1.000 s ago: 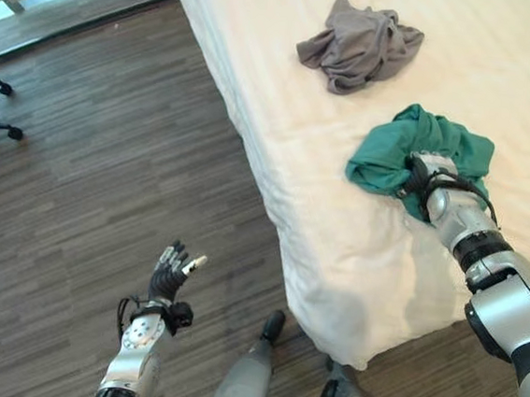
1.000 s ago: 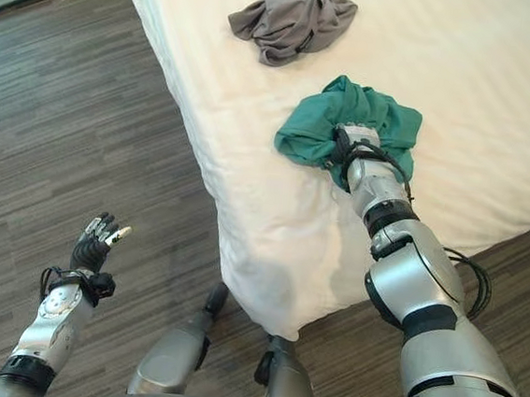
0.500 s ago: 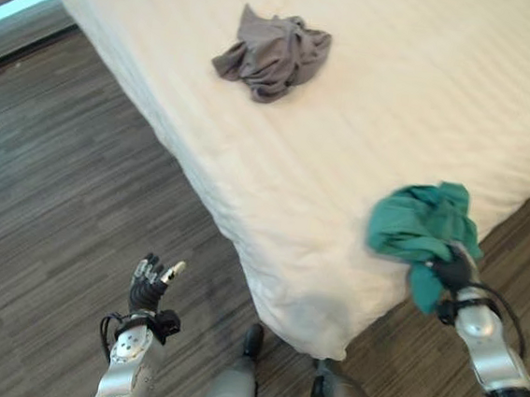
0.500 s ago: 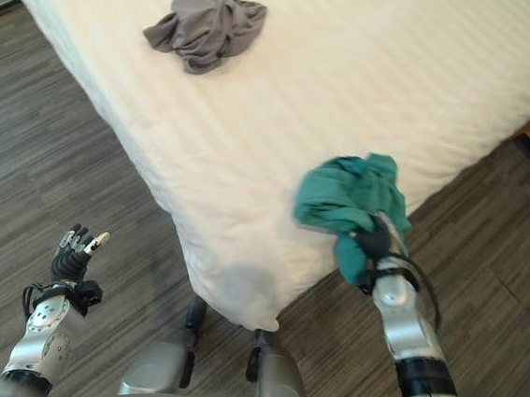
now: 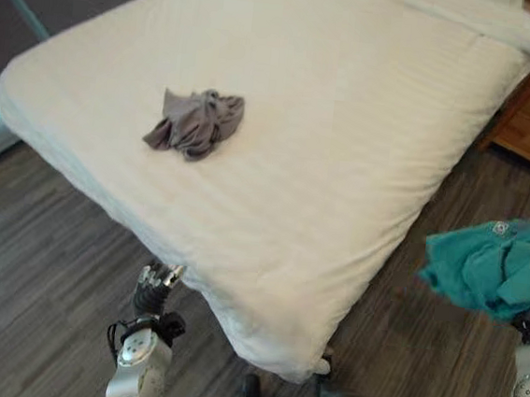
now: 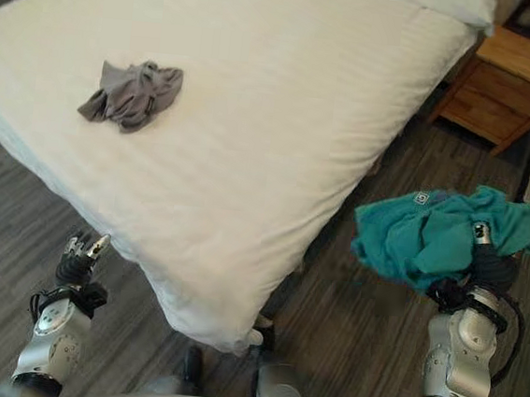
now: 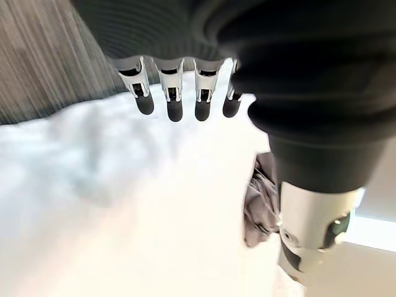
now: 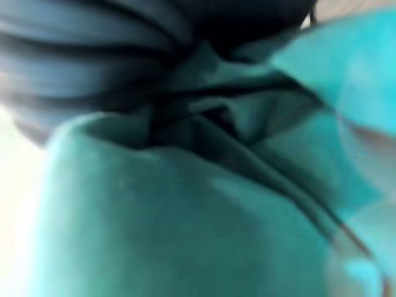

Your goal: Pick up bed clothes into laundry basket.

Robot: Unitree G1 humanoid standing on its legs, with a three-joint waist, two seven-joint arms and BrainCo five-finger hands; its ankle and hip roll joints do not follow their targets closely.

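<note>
Crumpled teal cotton garment (image 6: 430,238) showing a small white label, bunched grey fabric garment (image 5: 195,122) lying on faintly striped cream-white bed sheet (image 5: 347,122), dark grey wood-grain plank floor (image 5: 45,243), orange-brown wooden nightstand (image 6: 502,81)

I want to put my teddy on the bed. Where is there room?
Most of the bed is bare: everything between the grey clothes and the pillow. The near corner is free too, though the left hand is close. The right hand holds the green clothes over the floor.

a bedroom: a white-sheeted bed (image 6: 255,104), a wooden nightstand (image 6: 501,85) beside it, dark wood-plank floor (image 6: 348,310).
</note>
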